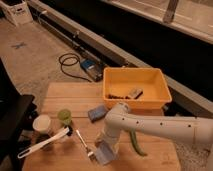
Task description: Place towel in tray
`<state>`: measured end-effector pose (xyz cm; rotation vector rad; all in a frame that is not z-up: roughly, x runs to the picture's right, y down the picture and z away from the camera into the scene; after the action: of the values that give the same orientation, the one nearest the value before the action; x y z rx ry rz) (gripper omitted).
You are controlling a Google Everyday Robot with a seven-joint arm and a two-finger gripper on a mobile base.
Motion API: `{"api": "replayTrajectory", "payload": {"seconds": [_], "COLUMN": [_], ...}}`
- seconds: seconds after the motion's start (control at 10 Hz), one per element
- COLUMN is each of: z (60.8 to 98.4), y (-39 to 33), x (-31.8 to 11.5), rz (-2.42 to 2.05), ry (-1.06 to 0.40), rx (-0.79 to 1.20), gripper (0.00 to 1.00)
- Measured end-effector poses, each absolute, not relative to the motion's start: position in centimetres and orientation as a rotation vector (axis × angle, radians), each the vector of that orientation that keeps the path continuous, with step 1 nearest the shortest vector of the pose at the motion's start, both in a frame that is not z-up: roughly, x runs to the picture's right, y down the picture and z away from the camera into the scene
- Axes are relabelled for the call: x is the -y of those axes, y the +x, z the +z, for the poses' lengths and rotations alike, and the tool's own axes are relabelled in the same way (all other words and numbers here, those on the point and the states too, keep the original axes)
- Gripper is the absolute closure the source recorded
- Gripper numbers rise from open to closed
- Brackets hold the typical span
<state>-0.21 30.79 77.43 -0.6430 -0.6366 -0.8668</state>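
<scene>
The towel (103,154) is a thin light blue-grey cloth lying on the wooden table (60,95) near its front edge. My gripper (105,146) hangs from the white arm that comes in from the right. It is right over the towel and touching or almost touching it. The tray (159,86) is a bright yellow bin at the back right of the table, about an arm's width behind the gripper. It holds a few small items.
A blue sponge block (96,113) lies just behind the gripper. A fork (84,142) lies to its left. A green pod (135,143) lies to its right. A green cup (64,116), a white cup (42,123) and a white utensil (42,145) are at the left.
</scene>
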Motion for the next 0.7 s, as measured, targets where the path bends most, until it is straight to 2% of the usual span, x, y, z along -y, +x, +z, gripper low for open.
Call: {"api": "replayTrajectory", "payload": {"seconds": [0.1,0.3,0.4,0.6,0.7], "z": [77.34,77.09,76.88,76.72,76.65], "y": [-0.10,0.50,0.72,0.79,0.69], "x": [-30.80,-30.74,-30.48,-30.19,-30.14], "rz": [-0.870,-0.870,-0.870,-0.872,-0.875], "ry": [-0.643,-0.652,-0.653,-0.650,-0.652], "rx": [0.636,0.630,0.628,0.628,0.629], "gripper": [0.56,0.71,0.87,0.99,1.00]}}
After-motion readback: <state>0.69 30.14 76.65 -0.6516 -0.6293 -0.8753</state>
